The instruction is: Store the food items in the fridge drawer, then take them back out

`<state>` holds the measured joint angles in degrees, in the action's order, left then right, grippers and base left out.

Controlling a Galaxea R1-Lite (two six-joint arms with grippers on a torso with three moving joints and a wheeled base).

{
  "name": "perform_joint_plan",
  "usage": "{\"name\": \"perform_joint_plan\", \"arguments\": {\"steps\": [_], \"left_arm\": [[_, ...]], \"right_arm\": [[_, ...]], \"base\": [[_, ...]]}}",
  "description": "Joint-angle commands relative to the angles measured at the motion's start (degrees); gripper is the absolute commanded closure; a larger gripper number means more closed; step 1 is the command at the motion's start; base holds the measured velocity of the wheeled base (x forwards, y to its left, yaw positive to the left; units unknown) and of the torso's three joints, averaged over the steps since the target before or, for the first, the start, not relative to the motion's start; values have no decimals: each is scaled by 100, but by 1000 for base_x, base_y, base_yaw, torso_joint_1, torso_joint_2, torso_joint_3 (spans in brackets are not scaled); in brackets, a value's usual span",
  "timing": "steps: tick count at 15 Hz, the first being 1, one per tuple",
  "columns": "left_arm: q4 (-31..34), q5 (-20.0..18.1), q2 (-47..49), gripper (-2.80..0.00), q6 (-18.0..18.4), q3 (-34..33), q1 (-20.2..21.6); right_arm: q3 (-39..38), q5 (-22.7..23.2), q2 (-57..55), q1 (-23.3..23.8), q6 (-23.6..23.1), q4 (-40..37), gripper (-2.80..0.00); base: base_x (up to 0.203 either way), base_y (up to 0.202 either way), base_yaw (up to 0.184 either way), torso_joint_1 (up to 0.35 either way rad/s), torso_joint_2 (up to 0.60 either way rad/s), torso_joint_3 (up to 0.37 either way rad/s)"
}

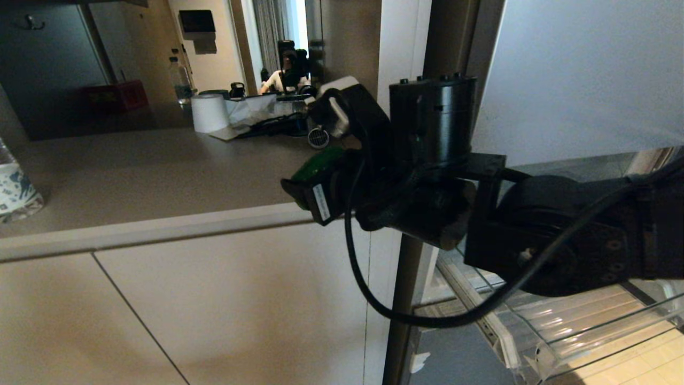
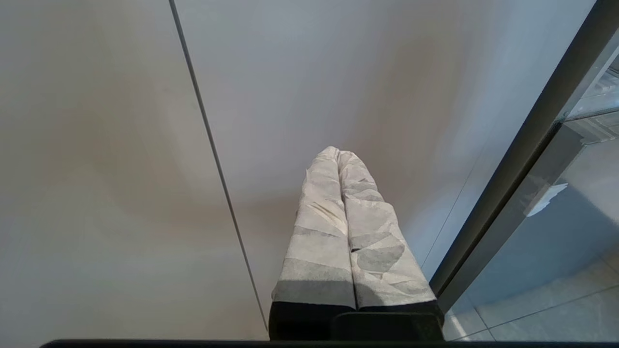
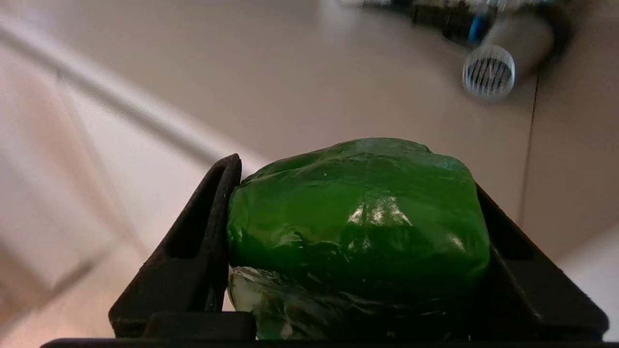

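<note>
Glossy green plastic-wrapped package (image 3: 358,217), rounded and crinkled, clamped between the black fingers of the right pincer (image 3: 355,232) above the smooth beige desk (image 1: 133,171) edge, clear ribbed fridge drawer (image 1: 577,326) open below; left pincer (image 2: 346,227), cloth-wrapped, closed beside the cabinet front.

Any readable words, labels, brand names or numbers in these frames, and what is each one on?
No text can be read.
White sticker on the right hand, which holds the green plastic-wrapped package: print too small to read.
Patterned wrap on the bottle at the counter's left edge: blurred, unreadable.
Left wrist view: no text.
</note>
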<state>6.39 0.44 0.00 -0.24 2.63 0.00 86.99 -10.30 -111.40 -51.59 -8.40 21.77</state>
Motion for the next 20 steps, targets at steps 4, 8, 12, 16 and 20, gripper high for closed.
{"name": "perform_joint_plan", "arguments": {"steps": [4, 8, 12, 16, 20], "left_arm": [[3, 0, 0, 0, -2, 0, 0], [8, 0, 0, 0, -2, 0, 0], [3, 0, 0, 0, -2, 0, 0], [3, 0, 0, 0, -2, 0, 0], [3, 0, 5, 0, -2, 0, 0]], "right_arm": [[1460, -391, -1432, 190, -76, 740, 0], [2096, -561, -1939, 604, -166, 970, 0], [2287, -543, -2165, 695, -188, 1011, 0], [2296, -543, -2307, 703, -188, 1145, 0], [2296, -543, -2325, 712, -182, 1154, 0]], "base": [[0, 0, 0, 0, 0, 0], [0, 0, 0, 0, 0, 0], [0, 0, 0, 0, 0, 0], [0, 0, 0, 0, 0, 0], [0, 0, 0, 0, 0, 0]]}}
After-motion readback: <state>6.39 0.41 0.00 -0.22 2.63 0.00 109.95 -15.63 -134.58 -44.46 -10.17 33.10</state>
